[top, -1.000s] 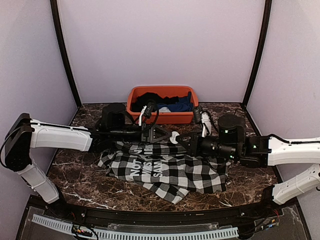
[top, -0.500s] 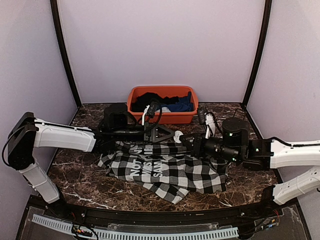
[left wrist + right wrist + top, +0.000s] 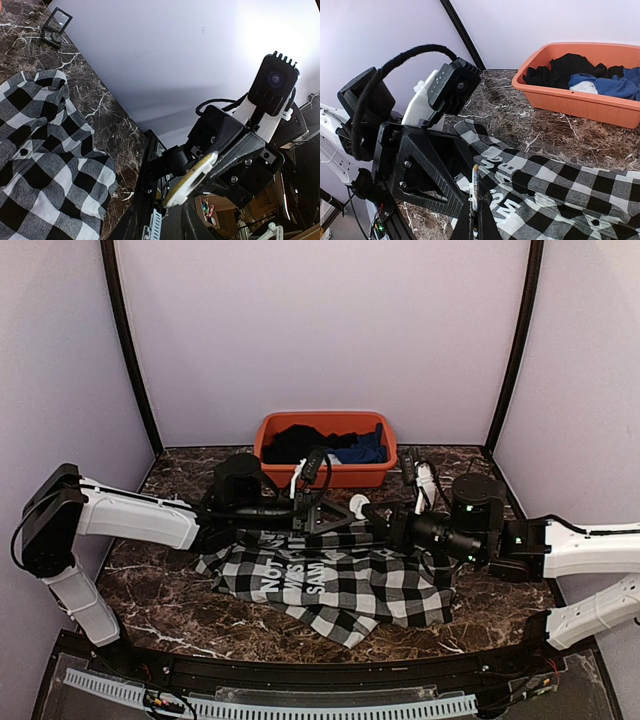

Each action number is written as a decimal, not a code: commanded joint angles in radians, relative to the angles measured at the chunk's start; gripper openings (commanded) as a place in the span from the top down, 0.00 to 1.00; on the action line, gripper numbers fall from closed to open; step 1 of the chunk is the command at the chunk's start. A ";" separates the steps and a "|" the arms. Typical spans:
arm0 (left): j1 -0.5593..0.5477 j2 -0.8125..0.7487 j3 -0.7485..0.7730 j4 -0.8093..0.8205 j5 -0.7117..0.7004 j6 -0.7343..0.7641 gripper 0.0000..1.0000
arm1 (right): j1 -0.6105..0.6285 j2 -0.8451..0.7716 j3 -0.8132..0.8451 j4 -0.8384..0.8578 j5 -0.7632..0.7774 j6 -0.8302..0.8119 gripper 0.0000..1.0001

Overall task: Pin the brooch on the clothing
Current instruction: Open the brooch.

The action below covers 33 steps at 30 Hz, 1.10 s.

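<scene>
In mid-air, dead centre of the top view, the brooch (image 3: 192, 175) is pinched edge-on in the tightly closed right gripper (image 3: 475, 214). It's faced tip-to-tip by the left gripper (image 3: 165, 222), whose jaws are seen only narrowly apart. Whether the brooch is touched by them can't be made out, tbh. At 6 o'clock below both, the buffalo-check shirt (image 3: 340, 585) is spread lettering-up on the marble table (image 3: 150, 580). At 12 o'clock, an orange tub (image 3: 325, 477) is stuffed with a black garment (image 3: 300, 443) and a blue garment (image 3: 366, 452).
</scene>
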State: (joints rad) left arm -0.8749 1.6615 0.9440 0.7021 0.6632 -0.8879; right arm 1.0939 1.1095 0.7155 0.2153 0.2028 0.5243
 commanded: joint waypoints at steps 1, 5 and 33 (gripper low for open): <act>-0.007 0.008 0.019 0.039 0.022 -0.011 0.71 | -0.002 0.003 -0.013 0.045 0.006 -0.023 1.00; -0.008 0.007 0.010 0.061 0.014 -0.021 0.71 | -0.002 0.007 -0.017 0.048 0.000 -0.030 1.00; -0.010 0.038 0.002 0.142 0.013 -0.072 0.97 | 0.000 0.014 -0.035 0.070 -0.024 -0.051 1.00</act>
State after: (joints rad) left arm -0.8734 1.7000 0.9401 0.8143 0.6537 -0.9543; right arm 1.0893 1.1076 0.6800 0.2665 0.1997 0.4976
